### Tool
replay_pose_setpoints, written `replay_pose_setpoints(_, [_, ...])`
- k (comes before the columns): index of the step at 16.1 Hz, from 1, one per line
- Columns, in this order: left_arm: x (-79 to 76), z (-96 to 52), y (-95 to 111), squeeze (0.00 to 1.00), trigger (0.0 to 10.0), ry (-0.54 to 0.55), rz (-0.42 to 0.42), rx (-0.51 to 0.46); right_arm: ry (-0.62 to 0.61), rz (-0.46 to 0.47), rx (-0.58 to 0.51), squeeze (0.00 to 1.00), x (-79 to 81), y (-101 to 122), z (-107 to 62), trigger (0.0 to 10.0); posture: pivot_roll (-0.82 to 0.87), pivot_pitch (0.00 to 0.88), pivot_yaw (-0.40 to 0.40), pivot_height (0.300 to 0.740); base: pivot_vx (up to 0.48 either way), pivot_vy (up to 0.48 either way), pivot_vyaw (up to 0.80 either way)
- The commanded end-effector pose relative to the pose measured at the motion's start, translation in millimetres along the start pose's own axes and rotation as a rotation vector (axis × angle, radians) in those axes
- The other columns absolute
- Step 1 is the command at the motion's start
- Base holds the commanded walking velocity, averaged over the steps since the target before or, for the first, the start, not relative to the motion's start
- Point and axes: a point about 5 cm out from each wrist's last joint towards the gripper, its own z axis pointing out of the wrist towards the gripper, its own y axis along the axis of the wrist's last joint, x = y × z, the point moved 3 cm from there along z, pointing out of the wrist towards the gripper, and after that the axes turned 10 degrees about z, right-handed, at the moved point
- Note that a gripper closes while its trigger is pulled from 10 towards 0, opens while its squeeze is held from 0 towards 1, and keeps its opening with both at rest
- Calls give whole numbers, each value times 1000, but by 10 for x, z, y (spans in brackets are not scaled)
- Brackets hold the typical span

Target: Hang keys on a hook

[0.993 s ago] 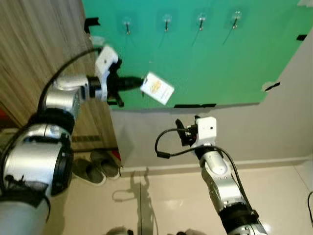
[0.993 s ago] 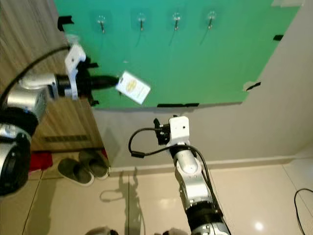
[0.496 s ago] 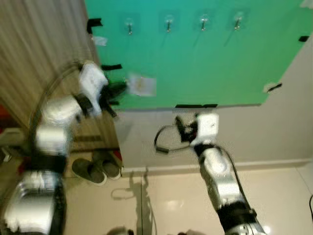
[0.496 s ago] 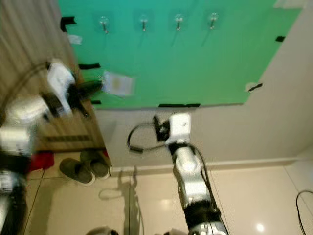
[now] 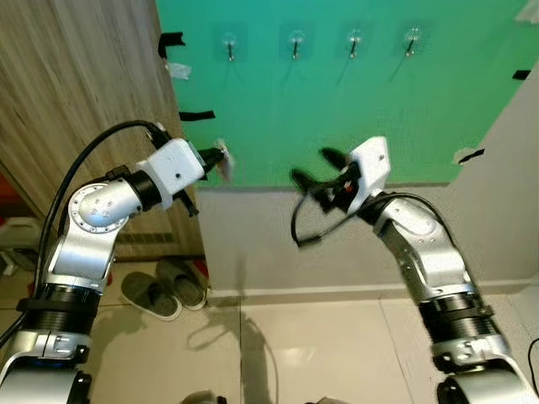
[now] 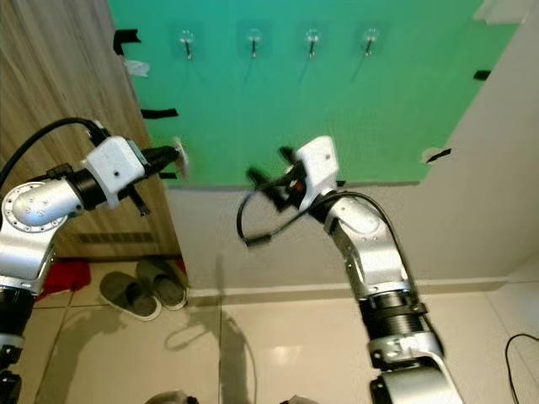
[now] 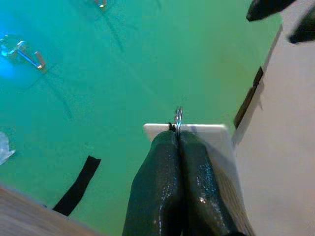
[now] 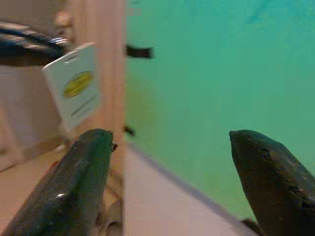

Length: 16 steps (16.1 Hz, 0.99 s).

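Four small hooks sit in a row near the top of a green board on the wall. My left gripper is held out below the leftmost hook, shut on a key ring carrying a white tag. The tag has a yellow logo and hangs edge-on in front of the board's lower left part. My right gripper is raised level with it, a short way to its right, open, its two black fingers spread wide and pointing toward the tag.
A wood-grain panel stands at the left of the board. Grey slippers lie on the tiled floor by the wall base. Black tape strips mark the board's edges. White wall runs below the board.
My left arm has drawn back with the tag, which now hangs edge-on. The right arm has risen and swung its open fingers toward the tag.
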Motion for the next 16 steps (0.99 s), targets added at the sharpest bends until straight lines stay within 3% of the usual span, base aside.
replay_pose_setpoints(1, [42,21,65,0,10000,3,62,-23,92,-3,63,1000,90,-70,-39,10000,11,6,-52,740,0,0,0])
replay_pose_setpoints(4, [108,34,45,0,10000,34,38,-15,86,37,66,1000,111,-121,-35,10000,9,14,-52,740,0,0,0])
replay_pose_setpoints(5, [173,56,26,0,10000,105,-61,-16,2,52,76,1000,87,-231,-9,10000,0,19,-45,740,0,0,0])
replay_pose_setpoints(6, [185,57,13,0,10000,127,-94,-14,-27,60,82,961,89,-281,-5,10000,0,19,-45,740,0,0,0])
replay_pose_setpoints(7, [172,37,-36,0,10000,155,-161,-4,-93,120,63,0,156,-394,-17,10000,-12,23,-41,740,0,0,0])
replay_pose_setpoints(10, [120,38,-71,0,10000,178,-319,-10,-209,175,24,0,199,-518,-52,10000,-21,28,-38,740,0,0,0])
replay_pose_setpoints(12, [129,93,-72,0,10000,221,-496,-34,-265,177,10,0,235,-584,-68,10000,-33,31,-31,740,0,0,0])
replay_pose_setpoints(13, [163,153,-71,0,10000,268,-628,-52,-290,178,13,0,271,-645,-83,10000,-41,31,-26,740,0,0,0])
replay_pose_setpoints(16, [147,239,-42,0,10000,267,-754,-74,-355,187,5,0,210,-669,-125,10000,-46,30,-22,740,0,0,0])
